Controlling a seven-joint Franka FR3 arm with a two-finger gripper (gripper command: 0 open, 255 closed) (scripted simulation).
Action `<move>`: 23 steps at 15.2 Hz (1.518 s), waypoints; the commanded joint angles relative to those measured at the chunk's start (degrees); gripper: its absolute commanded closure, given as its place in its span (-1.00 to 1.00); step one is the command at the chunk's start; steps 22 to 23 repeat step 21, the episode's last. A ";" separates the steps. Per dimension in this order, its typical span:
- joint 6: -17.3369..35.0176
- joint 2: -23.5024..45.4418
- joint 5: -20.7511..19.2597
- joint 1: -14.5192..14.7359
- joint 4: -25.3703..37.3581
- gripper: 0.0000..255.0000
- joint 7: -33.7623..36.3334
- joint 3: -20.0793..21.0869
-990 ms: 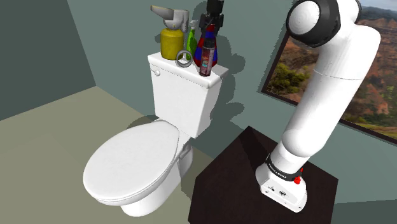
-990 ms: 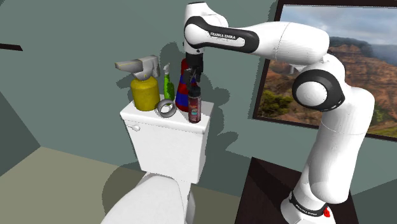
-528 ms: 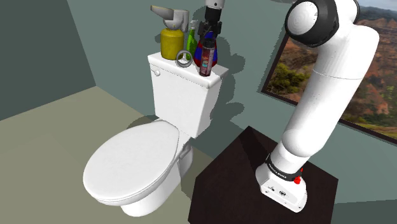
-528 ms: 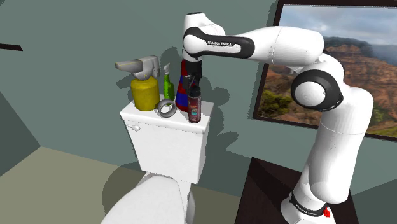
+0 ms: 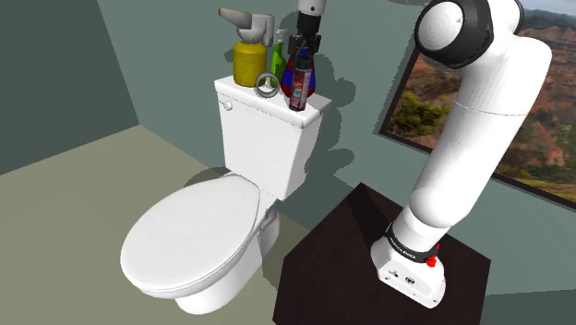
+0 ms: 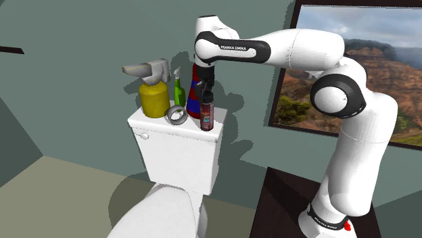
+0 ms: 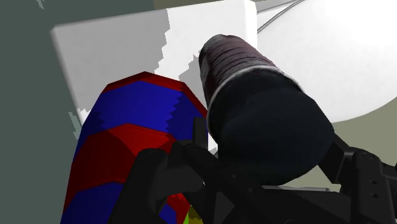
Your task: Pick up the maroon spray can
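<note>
a: since a second ago our gripper (image 6: 205,86) has come down from above the bottles to the top of the maroon spray can (image 6: 207,113). over the last half second we see almost no further shift.
b: and the can has stayed put. we find it upright on the toilet tank (image 5: 263,138), at one end of the tank lid, near its front edge.
a: how do we stand on it?
b: our two fingers (image 7: 156,181) stand apart, one on each side of the can's dark cap. we see no clamp on it.
a: let's count what sits on the tank. we make it five things:
- one maroon spray can
- one red-and-blue striped bottle (image 7: 121,146), just behind the can
- one green spray bottle (image 6: 179,91), at the tank's back
- one yellow bottle (image 5: 248,61) with a grey trigger head, at the tank's other end
- one grey tape ring (image 5: 269,86), at the tank's front edge
b: agreed. one arm, one gripper, one toilet tank.
</note>
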 commanded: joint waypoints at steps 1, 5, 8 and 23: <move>-0.02 0.03 0.00 -0.01 -0.04 1.00 0.00 -0.01; -0.67 0.14 0.02 -0.05 0.72 1.00 -0.03 -0.03; -3.19 0.68 0.11 -0.16 3.77 1.00 -0.01 -0.07; -13.55 4.43 0.87 -0.89 17.81 1.00 -0.06 -0.26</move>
